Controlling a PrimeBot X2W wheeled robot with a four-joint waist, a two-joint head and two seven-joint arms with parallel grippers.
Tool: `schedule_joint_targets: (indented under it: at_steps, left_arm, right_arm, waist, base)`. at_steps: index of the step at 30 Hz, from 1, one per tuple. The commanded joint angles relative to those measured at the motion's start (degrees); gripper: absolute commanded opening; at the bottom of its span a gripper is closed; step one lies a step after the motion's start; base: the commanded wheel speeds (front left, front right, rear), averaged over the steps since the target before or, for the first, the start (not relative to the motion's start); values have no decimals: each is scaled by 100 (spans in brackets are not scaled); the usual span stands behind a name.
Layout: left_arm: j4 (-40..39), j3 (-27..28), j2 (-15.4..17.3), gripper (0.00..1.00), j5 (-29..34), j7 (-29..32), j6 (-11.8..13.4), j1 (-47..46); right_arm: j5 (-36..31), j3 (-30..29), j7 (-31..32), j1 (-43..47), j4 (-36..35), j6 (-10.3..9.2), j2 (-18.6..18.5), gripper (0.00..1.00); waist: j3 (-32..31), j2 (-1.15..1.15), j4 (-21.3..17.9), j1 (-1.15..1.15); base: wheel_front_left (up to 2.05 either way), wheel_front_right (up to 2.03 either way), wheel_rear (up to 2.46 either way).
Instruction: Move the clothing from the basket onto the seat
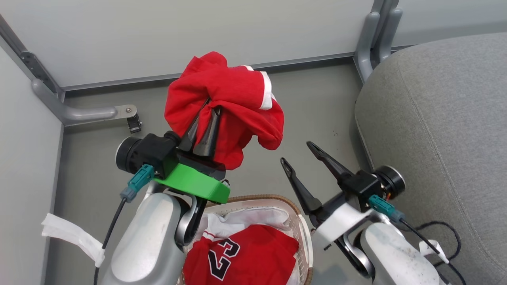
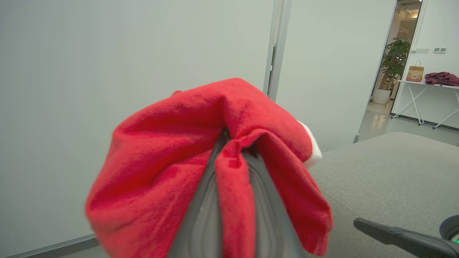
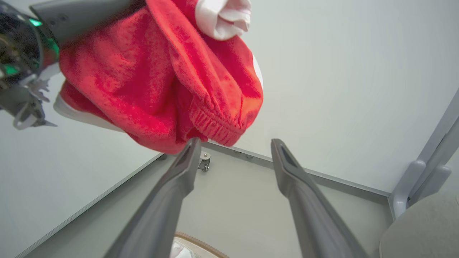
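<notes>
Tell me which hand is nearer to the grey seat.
Right. The right hand hangs open near the seat edge; the left hand, shut on red clothing, is farther away.

Red garment [image 1: 233, 99] with white trim, red jersey [image 1: 261, 247] with black, white-edged number, white perforated basket [image 1: 303, 237] with brown woven rim and white liner [image 1: 253, 219], grey woven seat [image 1: 447, 118], bright green mount [image 1: 194, 184], teal plugs [image 1: 140, 180], pale grey walls [image 1: 198, 31].

Two red garments [image 1: 233, 91] [image 1: 257, 253], one basket [image 1: 277, 200], one grey seat [image 1: 435, 118], two pairs of fingers [image 1: 208, 136] [image 1: 303, 192].
</notes>
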Motion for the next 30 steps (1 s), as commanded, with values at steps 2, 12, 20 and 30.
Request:
schedule_joint_targets:
  at_steps: [2,12,20,30]
  left_arm:
    - [-10,-72,8,0,-48,-3,-17,-41]
    - [95,-421,10,0,-139,-3,-17,39]
    - [89,-609,9,0,-209,-3,-17,-11]
    - [-64,-1307,6,0,-789,-3,-17,-130]
  right_arm:
    - [18,417,-27,-403,-145,-6,-208,100]
    - [-147,1669,-27,-1869,59,-6,-804,100]
    - [-448,1798,-27,-2131,695,-6,-621,100]
    - [-116,2214,-27,-2495,1494,-6,-272,100]
  waist:
    - [44,0,29,0]
    - [116,0,146,0]
    - [137,0,158,0]
    - [224,0,368,0]
  base:
    - [0,0,0]
    - [0,0,0]
    - [0,0,0]
    - [0,0,0]
